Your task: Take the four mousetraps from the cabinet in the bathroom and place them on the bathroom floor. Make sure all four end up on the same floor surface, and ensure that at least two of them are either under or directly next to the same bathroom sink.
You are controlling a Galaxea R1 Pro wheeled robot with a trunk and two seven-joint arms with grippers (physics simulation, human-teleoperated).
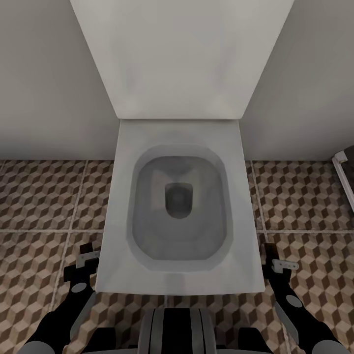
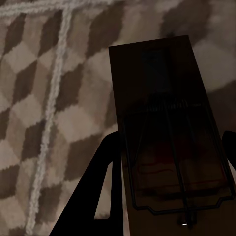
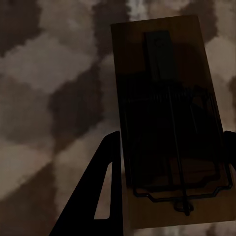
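In the left wrist view a mousetrap (image 2: 167, 128) sits between the two dark fingers (image 2: 101, 191) of the left end effector (image 2: 169, 196), which is closed on it; the flat brown board with its wire frame juts out past the fingertips, over the patterned bathroom floor (image 2: 39, 98). The right wrist view shows the same arrangement: a second mousetrap (image 3: 169, 123) gripped by the right end effector (image 3: 169, 196), one finger (image 3: 101, 191) along the board's edge, with blurred floor tiles behind it.

From the head view, the left end effector (image 1: 84, 255) hangs just beside one side of a white toilet (image 1: 179, 206) and the right end effector (image 1: 275, 258) just beside the other; the traps themselves are too small to make out there. The toilet bowl is open, its lid (image 1: 181, 54) raised against a plain pale wall (image 1: 44, 78). The floor (image 1: 39, 206) around it is laid in large square tiles printed with brown, beige and grey cubes. A white-edged dark fitting (image 1: 344, 177) shows on the robot's right.
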